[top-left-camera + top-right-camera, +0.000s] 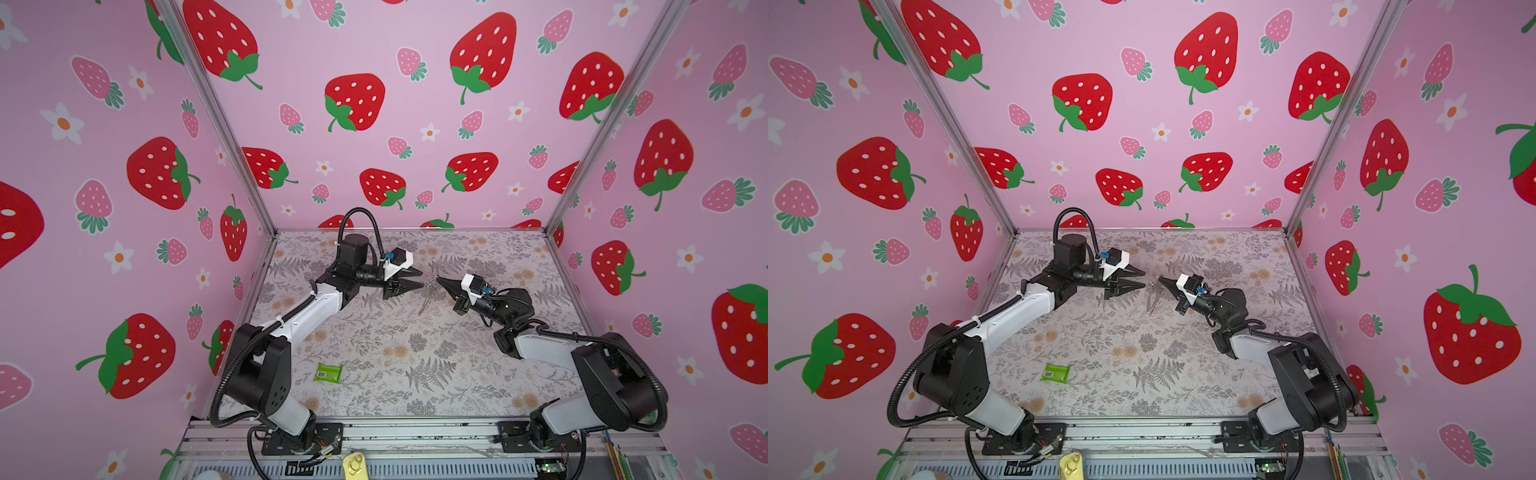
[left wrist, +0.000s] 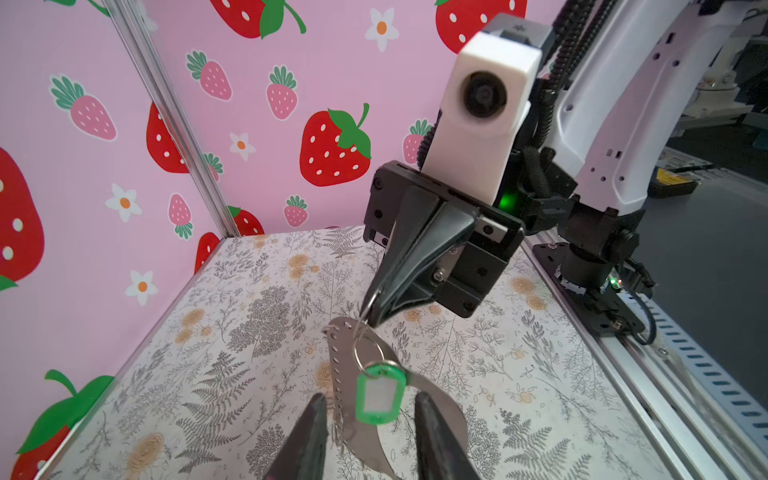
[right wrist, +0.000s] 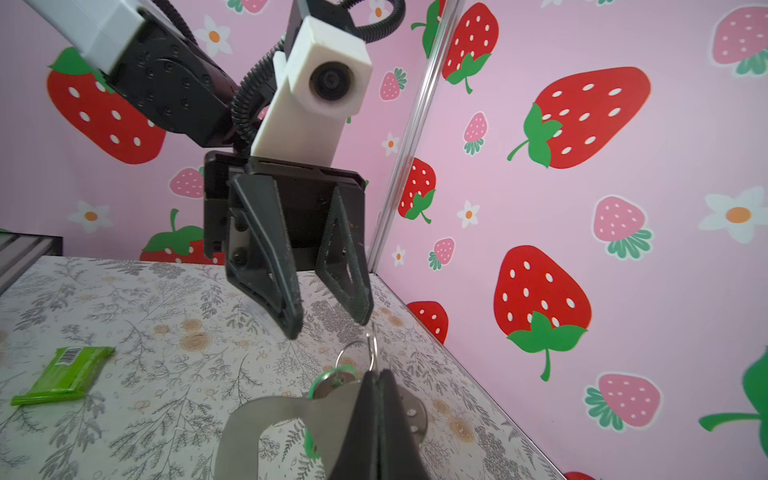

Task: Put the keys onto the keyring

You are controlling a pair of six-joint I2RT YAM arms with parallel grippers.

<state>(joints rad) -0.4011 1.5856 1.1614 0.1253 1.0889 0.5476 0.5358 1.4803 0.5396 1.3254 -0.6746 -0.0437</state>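
The left arm [image 1: 316, 307] and right arm [image 1: 540, 347] are being clad in white shells over black joints, with ribbed black cables [image 3: 245, 104]; the left gripper [image 3: 328, 326] is being finished in textured black.

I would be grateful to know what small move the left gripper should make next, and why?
Probably hold the left gripper about where it is and close it on what the right gripper brings to it. Its jaws stand open and hold nothing, while the green key tag already seems to hang by its ring from the keyring, which the shut right gripper holds off the table.
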